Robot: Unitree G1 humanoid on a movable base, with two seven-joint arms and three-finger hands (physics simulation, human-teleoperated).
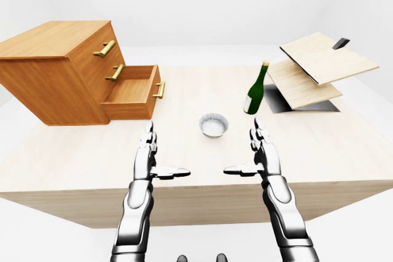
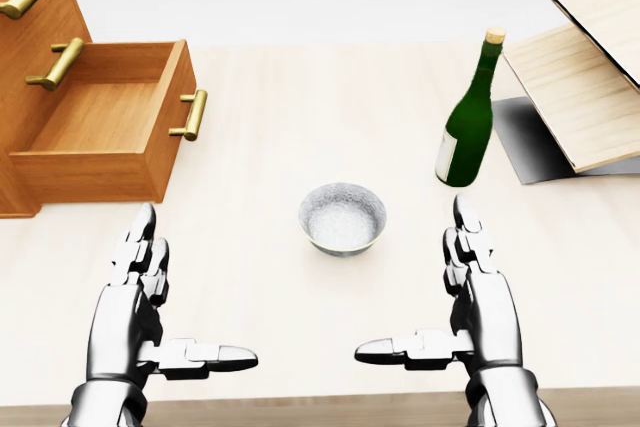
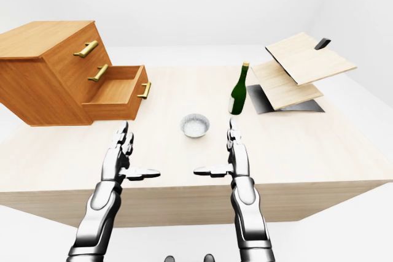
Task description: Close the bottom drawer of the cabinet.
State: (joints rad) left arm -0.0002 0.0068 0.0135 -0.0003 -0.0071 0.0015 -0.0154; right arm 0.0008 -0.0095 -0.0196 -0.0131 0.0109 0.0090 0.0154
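A wooden cabinet with three brass-handled drawers stands at the upper left of the table. Its bottom drawer is pulled out, empty, with its handle facing right. My left hand hovers open over the table below the drawer, fingers straight, thumb pointing right. My right hand mirrors it at the lower right, open, thumb pointing left. Neither hand touches anything.
A small grey bowl sits between the hands. A green bottle stands upright above the right hand. Tilted wooden boards and a dark sheet lie at the upper right. The table's near edge runs under my forearms.
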